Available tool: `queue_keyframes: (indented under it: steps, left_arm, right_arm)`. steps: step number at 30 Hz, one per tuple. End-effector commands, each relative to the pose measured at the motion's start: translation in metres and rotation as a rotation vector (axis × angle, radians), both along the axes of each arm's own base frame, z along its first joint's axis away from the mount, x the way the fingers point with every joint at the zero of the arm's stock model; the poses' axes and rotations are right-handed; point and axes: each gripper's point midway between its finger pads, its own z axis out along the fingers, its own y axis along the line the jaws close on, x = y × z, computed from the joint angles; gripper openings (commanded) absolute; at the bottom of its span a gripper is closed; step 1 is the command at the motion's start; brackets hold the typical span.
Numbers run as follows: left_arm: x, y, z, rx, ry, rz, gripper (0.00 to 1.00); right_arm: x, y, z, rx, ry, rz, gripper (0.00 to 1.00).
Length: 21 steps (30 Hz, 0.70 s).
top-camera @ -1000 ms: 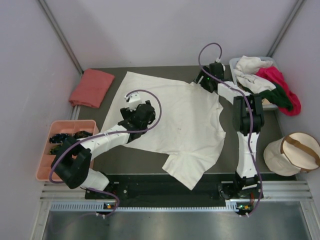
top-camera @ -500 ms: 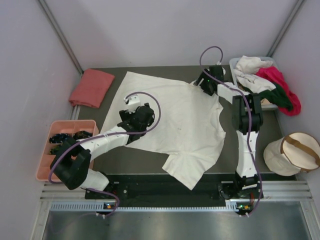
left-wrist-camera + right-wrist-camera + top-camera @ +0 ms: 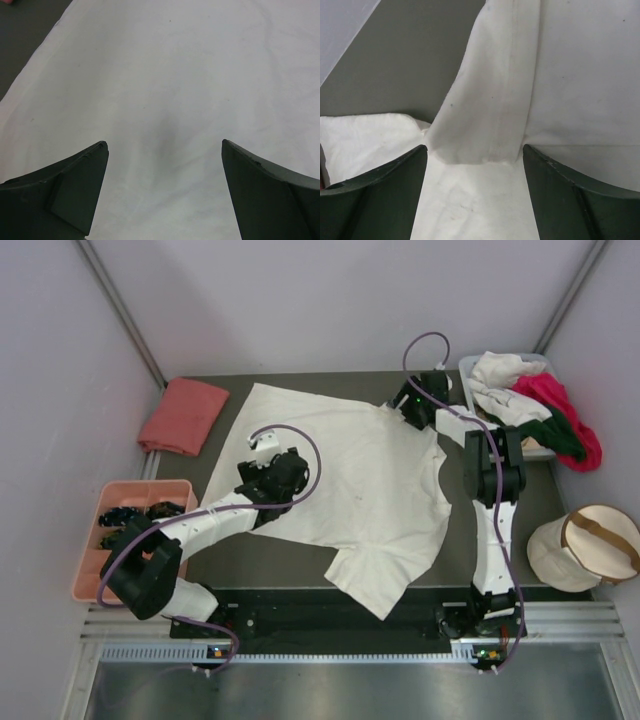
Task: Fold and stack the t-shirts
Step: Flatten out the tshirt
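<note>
- Since a second ago, we see the left gripper (image 3: pixel 164 144) slip a touch toward the bottom of the top view. The right gripper (image 3: pixel 474 147) has edged slightly lower, and the cloth has hardly stirred.
- The cream-white t-shirt (image 3: pixel 360 490) lies spread, somewhat askew, across the middle of the table (image 3: pixel 255 562).
- The left gripper's jaws stand wide apart over flat cloth and grip nothing.
- The right gripper's jaws are a little less wide and also grip nothing. They sit either side of a stitched flap (image 3: pixel 490 100) at the shirt's top right edge.
- We judge the step in hand to be taking hold for a fold. For the right gripper, that means going low enough to catch the flap's full thickness and closing near its end. The left needs an edge to grip, not the flat middle.
- The grey bin (image 3: pixel 467 369) at upper right holds a heap that spills over its right rim: a white t-shirt (image 3: pixel 500 375), a magenta t-shirt (image 3: pixel 565 405) and a dark green t-shirt (image 3: pixel 555 437).
- The pink compartment tray (image 3: pixel 92 580) at lower left has small dark pieces (image 3: pixel 135 512) in its upper cells.
- A folded salmon-pink t-shirt (image 3: pixel 183 415) rests at upper left.
</note>
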Motion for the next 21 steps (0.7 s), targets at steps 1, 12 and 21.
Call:
queue_keyframes:
  steps: [1, 12, 21]
  left_arm:
    - [-0.001, 0.005, 0.012, -0.013, -0.039, 0.025, 0.99]
    - [-0.003, 0.006, 0.01, -0.011, -0.032, 0.031, 0.99]
    - [-0.004, 0.006, 0.007, -0.019, -0.029, 0.032, 0.99]
  right_arm:
    - [0.004, 0.003, -0.023, 0.041, 0.036, -0.002, 0.77]
    - [0.009, 0.009, -0.032, 0.083, 0.05, 0.002, 0.77]
    - [0.017, 0.025, 0.006, 0.168, -0.089, 0.087, 0.78]
